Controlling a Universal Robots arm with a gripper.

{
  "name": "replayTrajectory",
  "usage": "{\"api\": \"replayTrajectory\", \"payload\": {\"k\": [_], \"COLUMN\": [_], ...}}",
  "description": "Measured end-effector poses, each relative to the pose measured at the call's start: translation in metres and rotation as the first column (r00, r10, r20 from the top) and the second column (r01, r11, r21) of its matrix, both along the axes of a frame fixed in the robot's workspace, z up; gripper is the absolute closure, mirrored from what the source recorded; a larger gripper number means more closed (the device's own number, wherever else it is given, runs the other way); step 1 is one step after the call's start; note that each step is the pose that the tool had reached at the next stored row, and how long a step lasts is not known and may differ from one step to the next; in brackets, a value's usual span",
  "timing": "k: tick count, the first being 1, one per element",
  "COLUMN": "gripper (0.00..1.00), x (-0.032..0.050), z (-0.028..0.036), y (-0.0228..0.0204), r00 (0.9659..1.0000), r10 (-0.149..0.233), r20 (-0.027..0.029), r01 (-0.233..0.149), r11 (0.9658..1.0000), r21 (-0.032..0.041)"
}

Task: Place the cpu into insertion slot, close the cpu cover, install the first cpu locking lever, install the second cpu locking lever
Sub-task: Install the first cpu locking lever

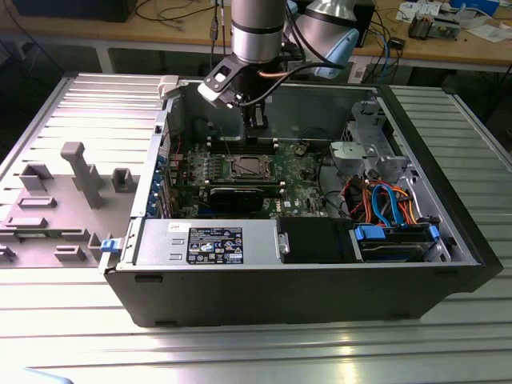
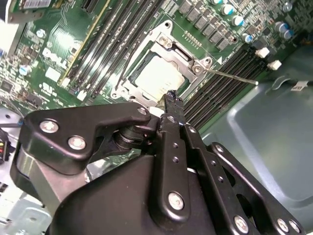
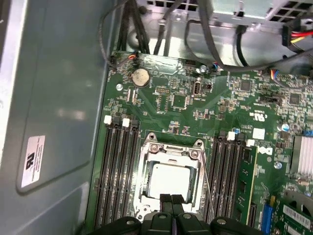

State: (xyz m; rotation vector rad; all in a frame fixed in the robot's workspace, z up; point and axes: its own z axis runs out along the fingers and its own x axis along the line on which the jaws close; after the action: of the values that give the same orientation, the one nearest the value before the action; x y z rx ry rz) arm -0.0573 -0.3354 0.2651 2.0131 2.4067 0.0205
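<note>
Gripper (image 3: pixel 171 199) clenched, empty, tips at cover (image 3: pixel 145 169) edge. Chip (image 3: pixel 171 178) seated, cover looks down over it. One lever (image 2: pixel 231 76) sticks out free; locking levers apparently left.

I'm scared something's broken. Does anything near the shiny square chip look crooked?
One thin silvery wire lever sticks out sideways over the long black memory slots, away from the silvery square metal cover frame. Nothing looks broken.

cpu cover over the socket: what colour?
Silvery bare metal. The cpu cover shows best in the first wrist view.
</note>
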Motion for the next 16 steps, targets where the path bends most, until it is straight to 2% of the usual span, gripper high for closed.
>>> {"api": "replayTrajectory", "payload": {"k": [4, 7, 11, 16], "gripper": [0.89, 0.89, 0.89, 0.89], "x": [0.0, 0.0, 0.0, 0.0], "z": [0.0, 0.0, 0.0, -0.0001], "y": [0.0, 0.0, 0.0, 0.0], "r00": [0.9986, 0.9972, 0.9916, 0.9795], "r10": [0.054, 0.075, 0.13, 0.202], "r20": [0.0, 0.0, 0.0002, 0.0002], "r01": [-0.054, -0.075, -0.13, -0.202], "r11": [0.9986, 0.9972, 0.9916, 0.9795], "r21": [-0.0002, -0.0002, -0.0005, -0.0005]}}
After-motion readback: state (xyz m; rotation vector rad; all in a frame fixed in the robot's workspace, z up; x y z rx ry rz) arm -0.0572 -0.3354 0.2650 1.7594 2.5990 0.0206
